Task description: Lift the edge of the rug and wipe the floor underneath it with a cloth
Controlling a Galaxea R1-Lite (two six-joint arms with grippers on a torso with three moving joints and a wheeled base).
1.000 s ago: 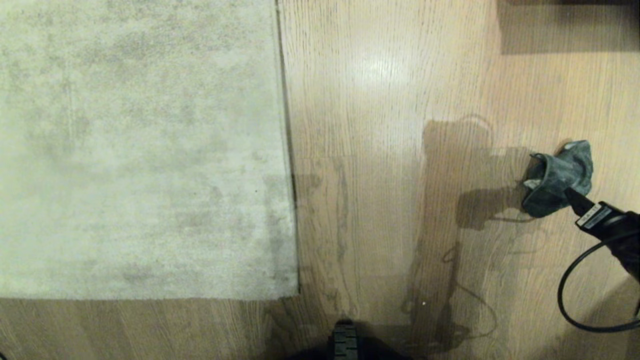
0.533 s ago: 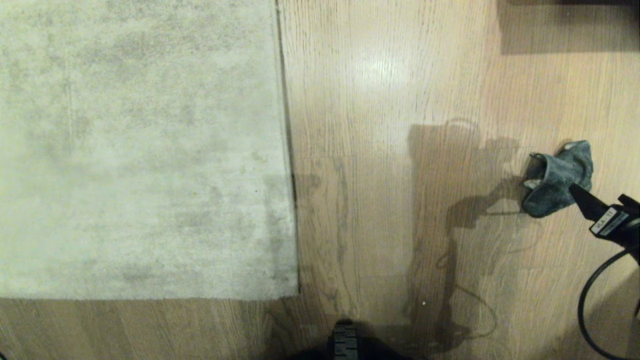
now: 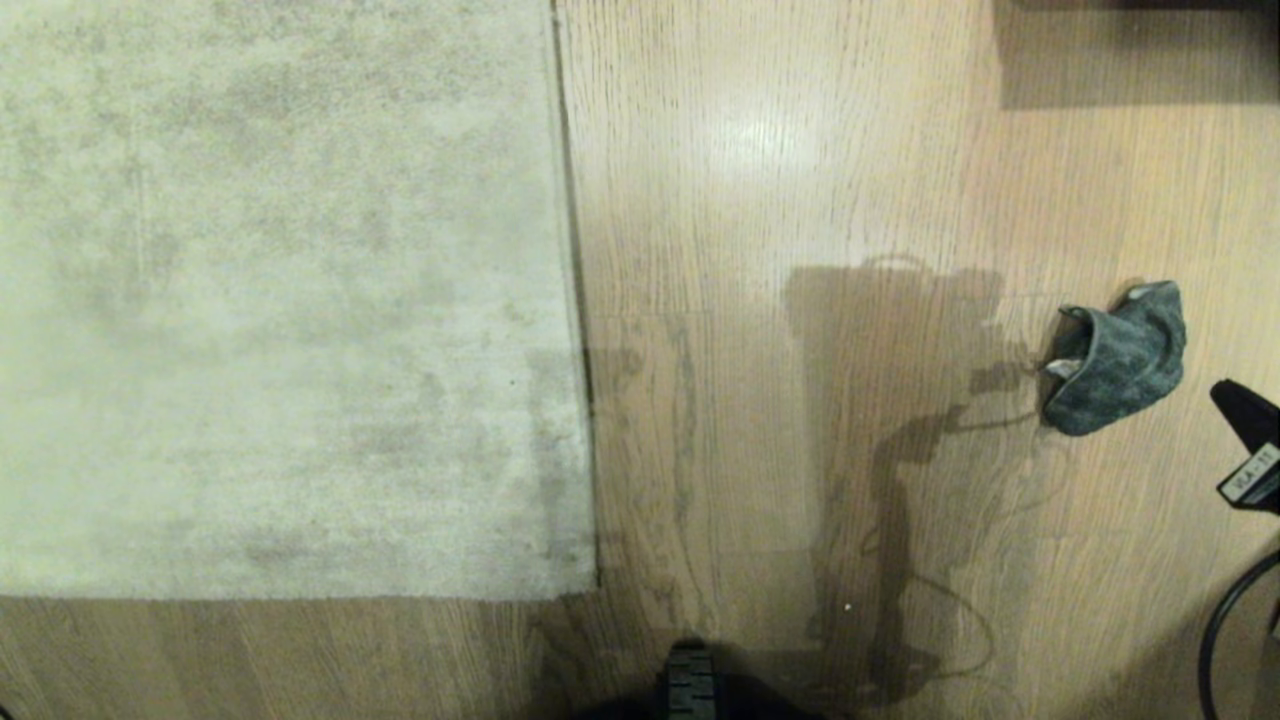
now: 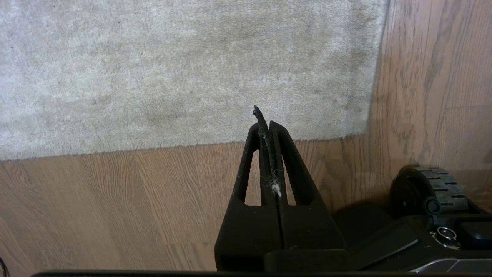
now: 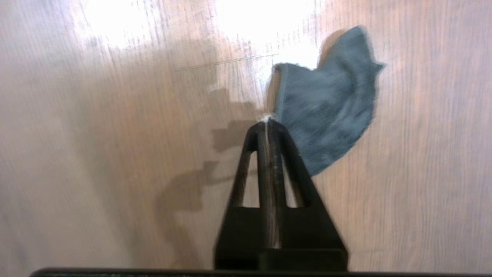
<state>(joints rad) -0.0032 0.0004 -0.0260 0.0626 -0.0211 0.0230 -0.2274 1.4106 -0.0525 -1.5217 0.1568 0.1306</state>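
Head view: the cloth (image 3: 1115,358) was seen lying loose on the floor (image 3: 780,150), well apart from the flat rug edge (image 3: 575,330), with both the right gripper (image 5: 268,120) and left gripper (image 4: 265,119) clenched empty, so reopening and regrasping the cloth was judged necessary next.

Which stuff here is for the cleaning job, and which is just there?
For the job:
- the cloth, lying on the floor
- the rug edge, flat
- right claw, shut, holding nothing
- left claw, shut, near the rug corner

Just there:
- black cable
- robot's wheel
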